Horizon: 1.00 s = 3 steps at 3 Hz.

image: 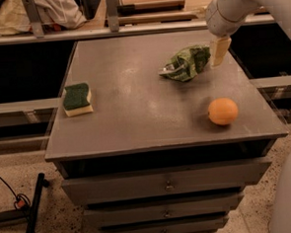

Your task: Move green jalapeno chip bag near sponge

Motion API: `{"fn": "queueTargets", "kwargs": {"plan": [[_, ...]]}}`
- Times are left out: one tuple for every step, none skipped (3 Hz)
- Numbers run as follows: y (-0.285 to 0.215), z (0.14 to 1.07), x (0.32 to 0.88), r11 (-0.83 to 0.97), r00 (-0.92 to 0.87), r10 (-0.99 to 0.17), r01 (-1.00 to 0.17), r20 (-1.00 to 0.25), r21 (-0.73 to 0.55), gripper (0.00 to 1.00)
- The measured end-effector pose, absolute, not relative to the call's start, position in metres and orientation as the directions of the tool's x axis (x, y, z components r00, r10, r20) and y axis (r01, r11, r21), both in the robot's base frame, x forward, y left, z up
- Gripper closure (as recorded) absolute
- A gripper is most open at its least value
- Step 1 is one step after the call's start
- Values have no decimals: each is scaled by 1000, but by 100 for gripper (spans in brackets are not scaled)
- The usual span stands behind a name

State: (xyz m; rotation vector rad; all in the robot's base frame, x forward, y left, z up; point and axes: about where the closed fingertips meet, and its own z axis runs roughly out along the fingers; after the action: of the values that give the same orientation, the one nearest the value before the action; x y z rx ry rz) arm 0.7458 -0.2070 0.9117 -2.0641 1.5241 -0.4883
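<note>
1. Position of parts. The green jalapeno chip bag point(184, 64) lies crumpled on the grey cabinet top point(136, 124), well apart from the sponge point(77, 99) and nearer the back edge than the sponge is. The gripper point(219, 52) hangs just beyond the bag, on the side facing away from the sponge. I cannot tell whether it touches the foil. I also cannot tell whether the claw is spread or pressed together, and nothing is visibly pinched in it.

2. Reason for placement. I judge this to be an approach station. With the bag between the gripper and the sponge, a grasp or a push would carry the bag straight toward the sponge.

3. Edges and room. The sponge sits scouring side up, close to the side edge of the top, so little margin remains on its outer side. The surface between the sponge and the bag is bare. The orange fruit point(223, 111) rests well apart from the sponge, toward the front edge, outside that path. I would set the bag down on the sponge's inner side, away from the drop.
</note>
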Motion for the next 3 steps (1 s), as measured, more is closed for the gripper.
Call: {"fn": "queueTargets", "kwargs": {"plan": [[-208,886,750,-258,327,-945,-796,-30,-547,18],[-207,869,750,-271,347,-936,-806,-50,-526,41],[-199,861,748,-261,365,-927,-793,-87,-550,64]]}}
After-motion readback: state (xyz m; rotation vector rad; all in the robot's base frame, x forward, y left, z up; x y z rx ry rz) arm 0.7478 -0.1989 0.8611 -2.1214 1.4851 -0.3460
